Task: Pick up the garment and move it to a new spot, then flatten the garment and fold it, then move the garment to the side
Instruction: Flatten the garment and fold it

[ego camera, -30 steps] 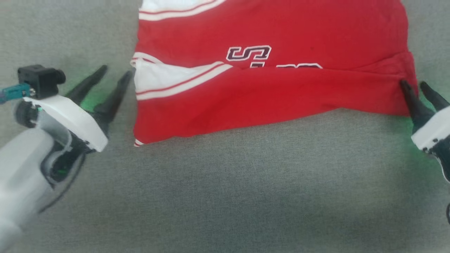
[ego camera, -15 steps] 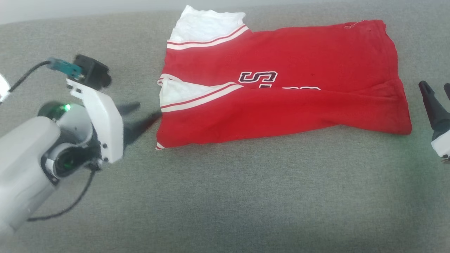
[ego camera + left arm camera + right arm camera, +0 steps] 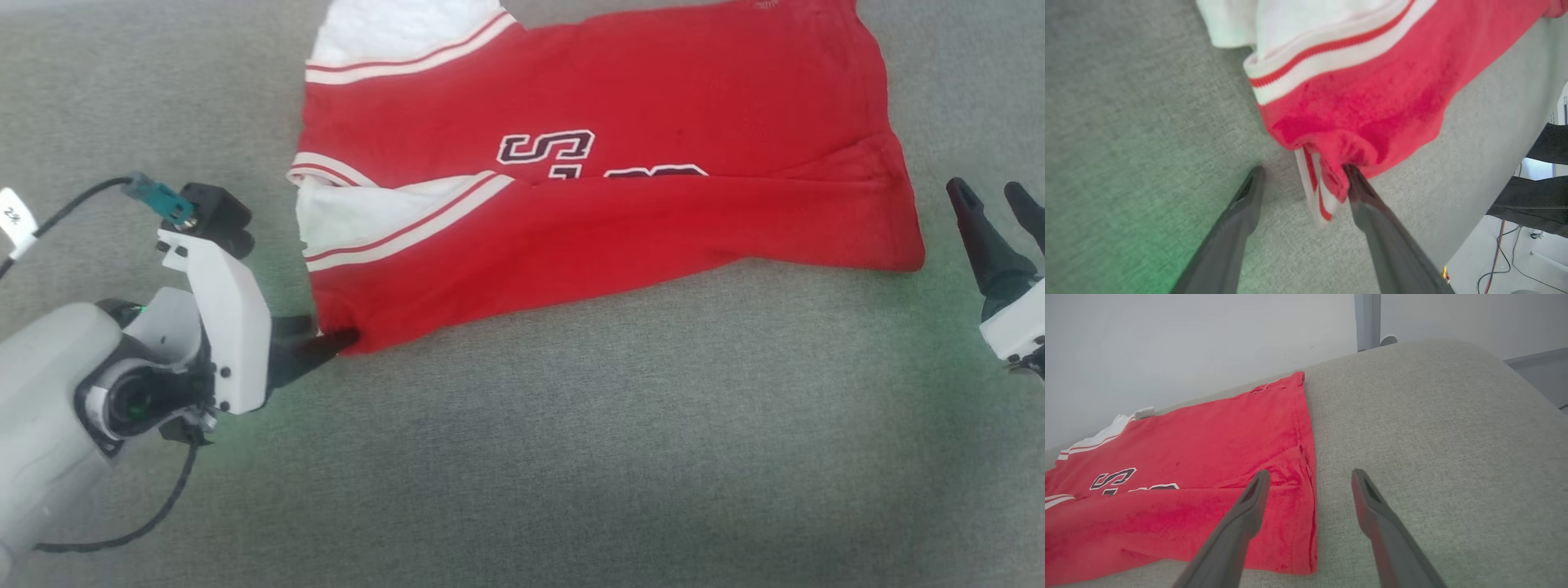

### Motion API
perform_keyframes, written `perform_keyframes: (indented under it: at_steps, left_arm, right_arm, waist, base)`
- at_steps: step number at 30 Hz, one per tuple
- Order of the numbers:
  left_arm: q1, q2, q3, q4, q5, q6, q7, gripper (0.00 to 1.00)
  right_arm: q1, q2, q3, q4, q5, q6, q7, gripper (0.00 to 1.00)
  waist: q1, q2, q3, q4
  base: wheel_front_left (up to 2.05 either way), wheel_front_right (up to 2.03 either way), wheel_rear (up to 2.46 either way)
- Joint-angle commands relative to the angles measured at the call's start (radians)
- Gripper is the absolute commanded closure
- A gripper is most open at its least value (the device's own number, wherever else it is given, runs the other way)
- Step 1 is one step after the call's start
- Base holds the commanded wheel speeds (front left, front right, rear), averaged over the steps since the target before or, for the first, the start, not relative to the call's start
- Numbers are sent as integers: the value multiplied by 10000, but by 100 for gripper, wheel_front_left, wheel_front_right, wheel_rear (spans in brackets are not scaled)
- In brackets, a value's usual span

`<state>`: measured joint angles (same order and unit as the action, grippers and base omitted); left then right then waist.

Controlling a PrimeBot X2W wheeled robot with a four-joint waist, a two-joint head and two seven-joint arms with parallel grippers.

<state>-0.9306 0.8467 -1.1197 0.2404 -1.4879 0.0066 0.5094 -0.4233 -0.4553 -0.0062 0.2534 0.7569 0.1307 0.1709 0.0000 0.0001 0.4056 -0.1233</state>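
With the left gripper [image 3: 331, 339] and right gripper [image 3: 985, 192] both open, the folded garment [image 3: 612, 212] on the grey cushion [image 3: 571, 457] could unfold if the left pinches only the bunched corner.

Open grey upholstery [image 3: 571, 474] beside the garment [image 3: 620, 237]

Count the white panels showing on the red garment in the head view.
2. One white panel at the garment's far left corner; the other nearer, on its left edge. Folds may hide more.
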Motion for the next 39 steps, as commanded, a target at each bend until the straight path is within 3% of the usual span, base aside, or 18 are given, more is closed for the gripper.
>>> perform_keyframes:
  at_steps: [1, 2, 3, 5, 10, 18, 26, 27, 28, 30, 36, 39]
  left_arm:
    - [354, -243, -250, 282, -43, 15, 138, 17]
    - [394, -302, -299, 371, -90, -76, 209, 49]
    - [448, -366, -366, 426, -154, -180, 315, 63]
    - [544, -503, -347, 530, -370, -397, 382, 100]
    - [475, -651, -179, 655, -434, -682, 231, 100]
    - [248, -866, -140, 562, -186, -934, -28, 100]
    - [185, -1236, -192, 647, -8, -1063, -238, 100]
    - [163, -1293, -192, 665, 1, -1092, -277, 100]
    - [139, -1343, -170, 702, 13, -1098, -301, 100]
    - [101, -1439, -168, 782, 62, -1163, -382, 100]
    - [398, -1591, -70, 865, -22, -1271, -801, 100]
    - [662, -1349, 31, 613, -145, -1313, -1089, 100]
  right_arm:
    - [-87, 6, -24, -78, -34, 0, 17, 0]
    - [-84, -5, -34, -74, -53, 0, 33, 0]
    - [-83, -27, -31, -87, -72, 0, 61, 0]
    - [-74, -88, 47, -146, -94, 0, 179, 0]
    - [32, -701, 628, -452, -318, 0, 1100, 0]
    - [-372, -1930, 1937, -772, -225, 0, 4398, 0]
    - [-1036, -1819, 2122, -131, -301, 0, 5585, 0]
    - [-1053, -1788, 2110, 2, -294, -2, 5655, 13]
    - [-1043, -1775, 2141, 81, -262, -2, 5745, 53]
    - [-1020, -1791, 2172, 180, -192, 0, 5858, 100]
    - [-615, -2012, 1958, 275, -20, -6, 5732, 100]
    - [-286, -2169, 1857, 141, 50, -6, 5593, 100]
  waist:
    - [0, -1, 145, -111]
    - [0, -1, 170, -121]
    - [0, -1, 189, -126]
    - [0, -1, 203, -119]
    - [0, -1, 162, 26]
    - [0, -1, 285, 335]
    - [0, -1, 618, 699]
    - [0, -1, 647, 757]
    - [0, -1, 661, 801]
    - [0, -1, 663, 879]
    - [0, -1, 243, 1009]
    - [0, -1, -135, 1061]
  base:
    - [0, 0, 0]
    - [0, 0, 0]
    - [0, 0, 0]
    - [0, 0, 0]
    - [0, 0, 0]
    - [0, 0, 0]
    - [0, 0, 0]
    - [0, 0, 0]
    - [0, 0, 0]
    - [0, 0, 0]
    - [0, 0, 0]
    - [0, 0, 0]
